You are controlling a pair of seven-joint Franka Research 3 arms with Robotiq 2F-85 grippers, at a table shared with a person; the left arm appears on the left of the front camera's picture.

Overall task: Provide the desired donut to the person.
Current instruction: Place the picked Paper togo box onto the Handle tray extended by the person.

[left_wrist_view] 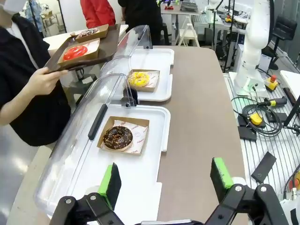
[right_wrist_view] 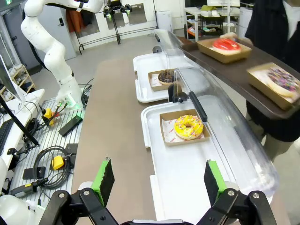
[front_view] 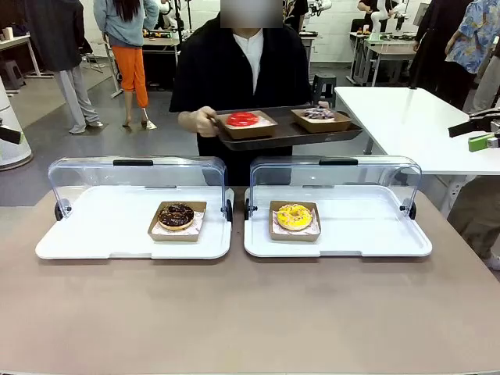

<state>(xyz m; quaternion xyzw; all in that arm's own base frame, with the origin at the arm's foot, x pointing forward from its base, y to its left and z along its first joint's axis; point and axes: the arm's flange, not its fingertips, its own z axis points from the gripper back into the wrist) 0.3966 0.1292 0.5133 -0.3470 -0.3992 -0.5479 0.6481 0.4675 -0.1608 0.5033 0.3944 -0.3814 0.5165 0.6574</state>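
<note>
left fingers (left_wrist_view: 166,180) spread, empty | right fingers (right_wrist_view: 157,180) spread, empty | person (front_view: 234,70) holds tray (front_view: 289,133) level, long axis left-right

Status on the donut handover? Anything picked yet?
Done: both display covers are swung open, and the person waits with a dark tray already holding two donuts. In hand: nothing; left gripper and right gripper hover open and empty at the left and right ends of the table. Left: the chocolate donut and yellow donut sit untouched in their boxes, so pick and handover remain. Which one is wanted is not shown.
</note>
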